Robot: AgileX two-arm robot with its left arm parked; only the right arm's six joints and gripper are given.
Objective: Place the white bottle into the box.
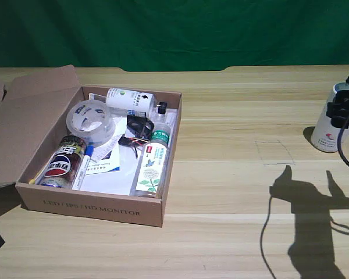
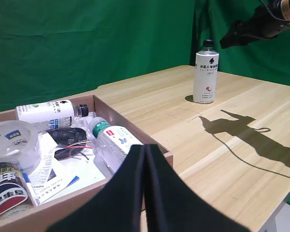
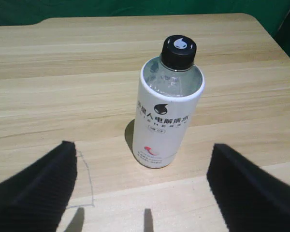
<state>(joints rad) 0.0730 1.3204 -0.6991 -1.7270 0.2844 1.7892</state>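
The white bottle point(image 3: 165, 121) stands upright on the wooden table, with a black cap, dark text and a red mark low on its label. It is at the exterior view's far right point(image 1: 327, 129), far from the box point(image 1: 99, 210), which lies open at that view's left. My right gripper point(image 3: 145, 193) is open. Its two black fingers point(image 3: 38, 188) are spread wide, with the bottle a little ahead of them and not between them. In the exterior view the gripper point(image 1: 340, 109) overlaps the bottle's top. From the left wrist view the gripper point(image 2: 239, 34) hangs above and beside the bottle point(image 2: 206, 72).
Inside the box lie a white bottle with a green mark point(image 1: 131, 100), a tape roll point(image 1: 90, 119), a clear green-banded bottle point(image 1: 152, 163), a cola can point(image 1: 61, 163), a pen and papers. A pencilled square point(image 1: 273, 152) marks the table between box and bottle. The parked left gripper point(image 2: 145, 193) fills the left wrist view's foreground.
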